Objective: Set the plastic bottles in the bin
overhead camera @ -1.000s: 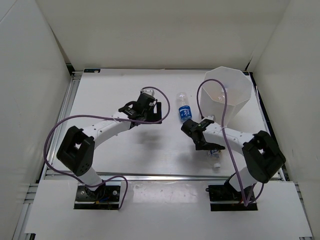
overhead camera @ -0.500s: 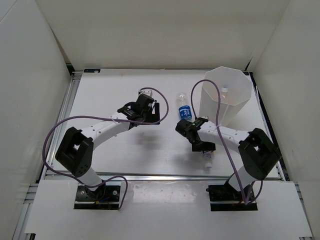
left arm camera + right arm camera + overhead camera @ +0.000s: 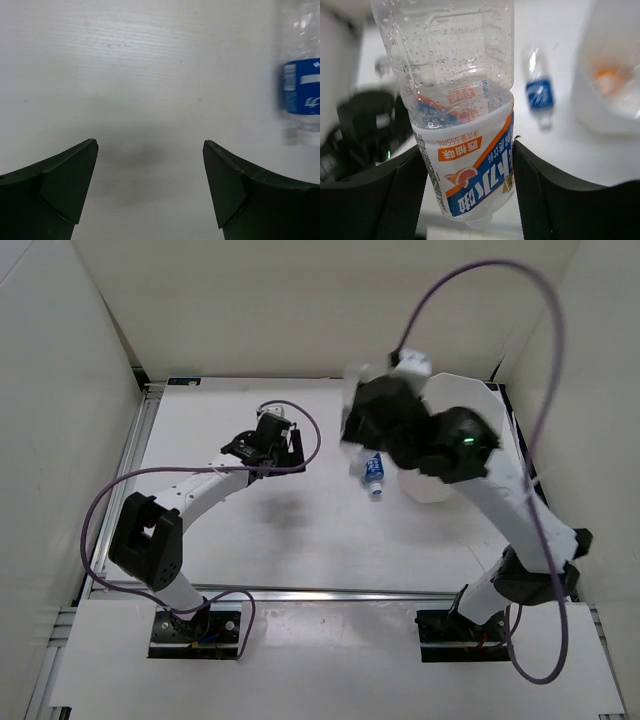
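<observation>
My right gripper (image 3: 467,150) is shut on a clear bottle with a red, white and blue label (image 3: 462,145), held high in the air. In the top view the raised right gripper (image 3: 368,412) hangs left of the white bin (image 3: 497,405), partly covering it. A clear bottle with a blue label (image 3: 373,472) lies on the table left of the bin; it also shows in the left wrist view (image 3: 301,90). My left gripper (image 3: 288,454) hovers open over bare table left of that bottle, nothing between its fingers (image 3: 70,175). An orange shape (image 3: 606,75) shows inside the bin (image 3: 615,107).
White walls enclose the table on three sides. Purple cables loop from both arms; the right one (image 3: 500,270) arcs high above the bin. The left arm's elbow (image 3: 150,540) sits near the front left.
The right gripper shut on the labelled bottle near the front of the table and lifted it high toward the bin. The left arm drew slightly left.
</observation>
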Action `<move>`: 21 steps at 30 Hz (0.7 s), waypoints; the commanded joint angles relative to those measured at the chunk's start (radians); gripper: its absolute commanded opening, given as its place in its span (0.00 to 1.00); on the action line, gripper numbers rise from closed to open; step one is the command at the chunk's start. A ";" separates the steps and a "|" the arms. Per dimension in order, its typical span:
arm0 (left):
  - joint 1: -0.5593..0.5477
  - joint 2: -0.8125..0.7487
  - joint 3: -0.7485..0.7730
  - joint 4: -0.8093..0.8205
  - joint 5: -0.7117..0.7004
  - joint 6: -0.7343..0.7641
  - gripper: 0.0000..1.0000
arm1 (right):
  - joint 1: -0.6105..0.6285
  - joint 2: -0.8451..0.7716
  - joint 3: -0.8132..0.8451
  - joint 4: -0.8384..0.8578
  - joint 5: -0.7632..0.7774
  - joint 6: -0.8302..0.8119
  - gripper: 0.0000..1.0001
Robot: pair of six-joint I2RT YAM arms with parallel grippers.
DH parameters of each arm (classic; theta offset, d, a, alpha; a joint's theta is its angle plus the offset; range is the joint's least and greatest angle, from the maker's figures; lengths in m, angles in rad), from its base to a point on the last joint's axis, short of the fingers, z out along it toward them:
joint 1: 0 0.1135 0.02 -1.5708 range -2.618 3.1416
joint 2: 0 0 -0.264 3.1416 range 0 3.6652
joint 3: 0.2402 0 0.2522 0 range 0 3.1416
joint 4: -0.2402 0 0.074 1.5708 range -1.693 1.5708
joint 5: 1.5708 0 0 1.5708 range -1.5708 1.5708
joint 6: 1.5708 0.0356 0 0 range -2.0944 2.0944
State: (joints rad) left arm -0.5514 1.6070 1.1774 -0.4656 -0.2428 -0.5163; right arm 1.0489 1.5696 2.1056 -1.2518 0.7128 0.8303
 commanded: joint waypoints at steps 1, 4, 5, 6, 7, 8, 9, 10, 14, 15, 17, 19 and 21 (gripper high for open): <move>0.036 0.011 0.097 0.007 0.135 -0.025 0.97 | -0.153 -0.081 0.110 0.006 0.161 -0.212 0.07; 0.048 0.070 0.163 0.007 0.210 -0.057 1.00 | -0.347 -0.164 -0.045 0.240 0.088 -0.373 0.12; 0.048 0.086 0.181 0.007 0.235 -0.057 1.00 | -0.387 -0.174 -0.068 0.276 0.059 -0.396 0.12; 0.048 0.102 0.217 0.007 0.252 -0.057 1.00 | -0.455 -0.174 -0.084 0.304 0.027 -0.431 0.13; 0.048 0.132 0.234 0.007 0.263 -0.057 1.00 | -0.484 -0.165 -0.084 0.331 0.002 -0.431 0.13; 0.039 0.148 0.251 0.007 0.276 -0.057 1.00 | -0.512 -0.155 -0.084 0.331 -0.031 -0.444 0.13; 0.039 0.163 0.283 0.007 0.277 -0.057 1.00 | -0.558 -0.136 -0.084 0.345 -0.042 -0.444 0.13; 0.039 0.175 0.300 0.007 0.286 -0.057 1.00 | -0.582 -0.126 -0.084 0.362 -0.059 -0.444 0.15; 0.030 0.237 0.358 0.007 0.286 -0.079 1.00 | -0.679 -0.077 -0.058 0.371 -0.176 -0.453 0.50; 0.030 0.246 0.367 0.016 0.286 -0.091 1.00 | -0.688 -0.065 -0.058 0.361 -0.176 -0.453 0.58; 0.030 0.278 0.401 0.016 0.296 -0.102 1.00 | -0.702 -0.051 -0.048 0.334 -0.165 -0.439 0.77; 0.030 0.303 0.445 0.016 0.327 -0.112 1.00 | -0.728 -0.051 -0.085 0.322 -0.154 -0.439 0.97; 0.030 0.355 0.490 0.016 0.384 -0.113 1.00 | -0.739 -0.078 -0.085 0.301 -0.154 -0.439 1.00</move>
State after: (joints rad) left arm -0.5190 1.9404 1.5871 -0.4671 0.0586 -0.6106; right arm 0.3290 1.5490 2.0140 -0.9501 0.5644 0.4103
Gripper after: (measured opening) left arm 0.998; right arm 0.989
